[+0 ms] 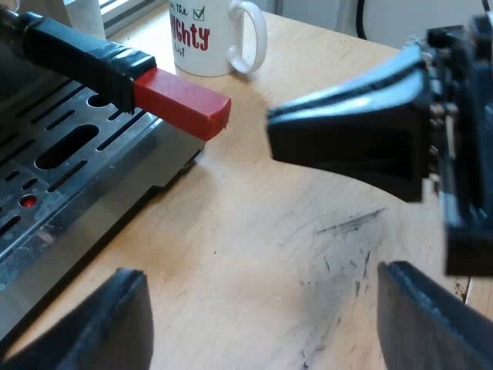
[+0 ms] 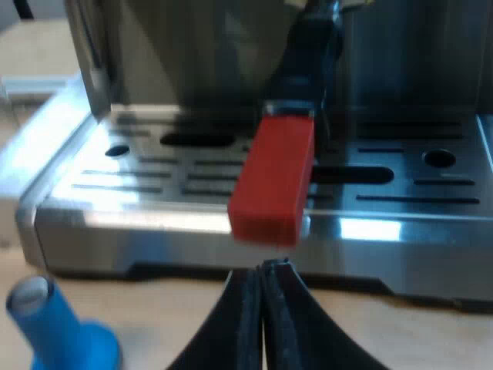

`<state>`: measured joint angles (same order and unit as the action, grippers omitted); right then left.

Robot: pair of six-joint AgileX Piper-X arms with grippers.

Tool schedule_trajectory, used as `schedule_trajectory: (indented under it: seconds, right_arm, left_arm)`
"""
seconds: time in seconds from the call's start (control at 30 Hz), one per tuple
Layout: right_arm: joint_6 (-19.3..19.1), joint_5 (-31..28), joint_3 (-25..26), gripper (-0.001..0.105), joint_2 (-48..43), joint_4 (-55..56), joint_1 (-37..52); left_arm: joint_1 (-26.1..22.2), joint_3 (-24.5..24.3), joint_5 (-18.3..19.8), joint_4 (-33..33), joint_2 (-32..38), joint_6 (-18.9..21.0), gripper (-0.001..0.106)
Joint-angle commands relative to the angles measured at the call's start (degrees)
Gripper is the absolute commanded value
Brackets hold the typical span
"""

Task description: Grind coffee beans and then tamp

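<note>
The portafilter handle [image 2: 308, 58] is seen jutting from the front of the espresso machine [image 2: 192, 46]. It is black along its length and finished by a red end [image 2: 273, 177]. The red end is carried above the slotted steel drip tray [image 2: 154, 181] and reaches out past the tray's front edge, over the bench [image 1: 246, 254]. The place where the handle meets the machine is lost in shadow.

The right hand [image 2: 262, 270] is held low over the bench, just before the tray's front lip. Its two fingers are pressed together and nothing is gripped between them. The red end lies at twelve o'clock from its tips, close but not touched. A blue tamper [image 2: 62, 331] is stood on the bench at roughly nine o'clock from that hand, near the tray's corner.

The left hand [image 1: 262, 324] is spread wide, with nothing held, above bare bench. From it, the red end is found at about eleven o'clock and the right hand at about one o'clock. A white mug [image 1: 208, 31] with red lettering is set on the bench beyond the red end.

The bench is of pale, matt wood, marked by dark scuffs [image 1: 347, 231] just ahead of the left hand. The tray is of brushed steel with bright reflections, and a small red glint [image 1: 28, 202] is seen in one of its holes. A pale wall [image 1: 431, 19] is seen beyond the bench's far edge.
</note>
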<state>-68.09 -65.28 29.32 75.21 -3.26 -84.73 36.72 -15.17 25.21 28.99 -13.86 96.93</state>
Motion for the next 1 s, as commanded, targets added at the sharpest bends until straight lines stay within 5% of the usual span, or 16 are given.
schedule_trajectory:
  seconds: [0.03,1.0]
  right_arm:
    - [0.2,0.1,0.1,0.000,-0.2,-3.1,2.0]
    - [-0.2,-0.4,0.1,0.000,4.6,-10.3,5.3]
  left_arm:
    - [0.2,0.0,0.7,-1.1,0.1,0.0,0.063]
    - [0.2,0.0,0.7,-2.2,0.1,0.0,0.063]
